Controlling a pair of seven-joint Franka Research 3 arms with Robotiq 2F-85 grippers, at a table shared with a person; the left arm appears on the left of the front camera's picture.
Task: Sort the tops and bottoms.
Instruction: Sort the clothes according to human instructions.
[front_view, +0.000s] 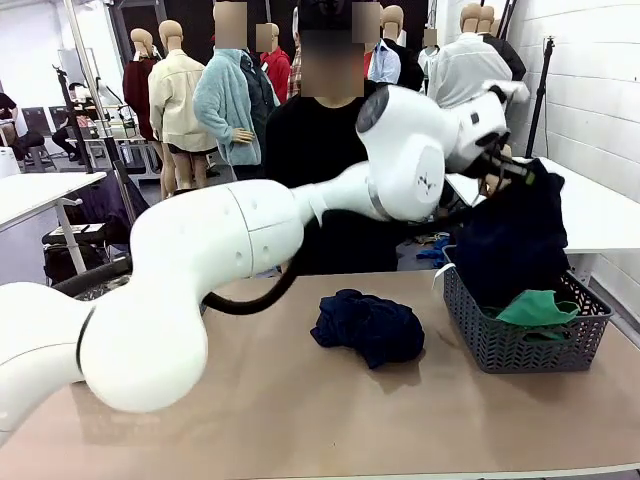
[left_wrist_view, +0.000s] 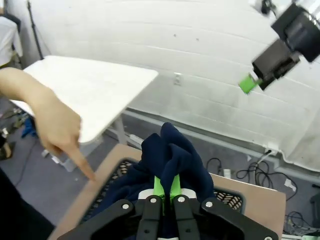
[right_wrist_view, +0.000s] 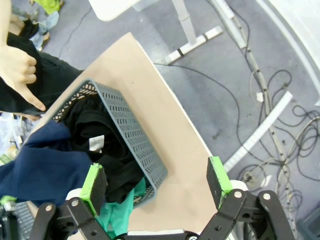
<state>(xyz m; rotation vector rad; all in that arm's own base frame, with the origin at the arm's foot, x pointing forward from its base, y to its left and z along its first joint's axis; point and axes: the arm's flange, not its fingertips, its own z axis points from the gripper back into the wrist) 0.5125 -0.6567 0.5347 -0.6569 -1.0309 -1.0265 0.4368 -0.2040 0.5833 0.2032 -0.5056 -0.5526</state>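
Note:
My left gripper reaches across to the right and is shut on a dark navy garment, which hangs over the grey basket. In the left wrist view the green pads pinch the navy cloth. The teal-green bottoms lie in the basket's front part and also show in the right wrist view. A second navy garment lies bunched on the table's middle. My right gripper hovers open high up to the right of the basket, holding nothing.
A person stands at the far side. Their hand points a finger down at the basket's far edge. A black garment with a white label lies in the basket. The table's right edge runs close beside the basket.

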